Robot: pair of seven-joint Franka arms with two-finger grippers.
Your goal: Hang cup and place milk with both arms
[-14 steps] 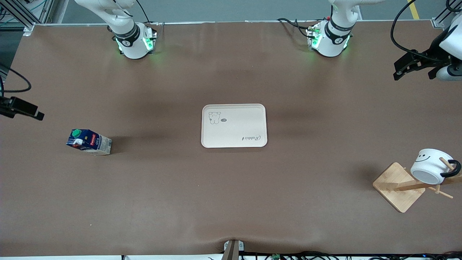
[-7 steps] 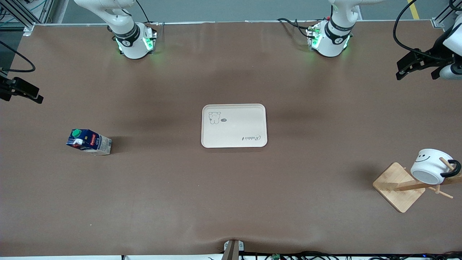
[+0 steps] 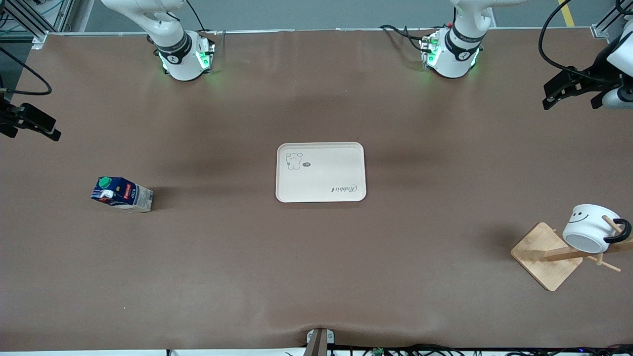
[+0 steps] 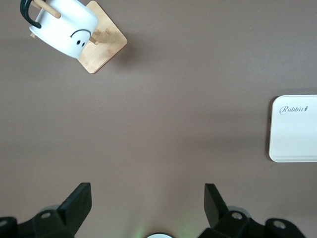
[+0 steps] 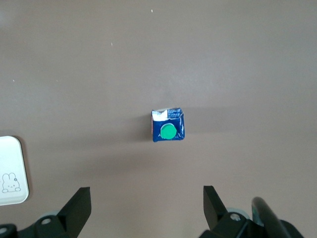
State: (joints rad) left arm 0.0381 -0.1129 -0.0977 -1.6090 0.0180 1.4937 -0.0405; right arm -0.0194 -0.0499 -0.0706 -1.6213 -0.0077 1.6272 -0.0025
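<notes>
Brown table seen from a high camera facing two white arms. Cream tray at the middle, serving as the landmark, bare apart from a printed rabbit and lettering.

Milk upright on the table, well apart from the tray toward the right arm's end and slightly nearer the camera than the tray; green cap on top, blue body, red label. Not on the tray.

Cup well apart from the tray toward the left arm's end and nearer the camera than it, hanging by its black handle on a peg of a wooden rack, smiley face showing.

Right claw spread wide and empty, high over the table toward the right arm's end from the tray, milk in its wrist view.

Left claw likewise spread wide and empty, high over the table toward the left arm's end from the tray.
</notes>
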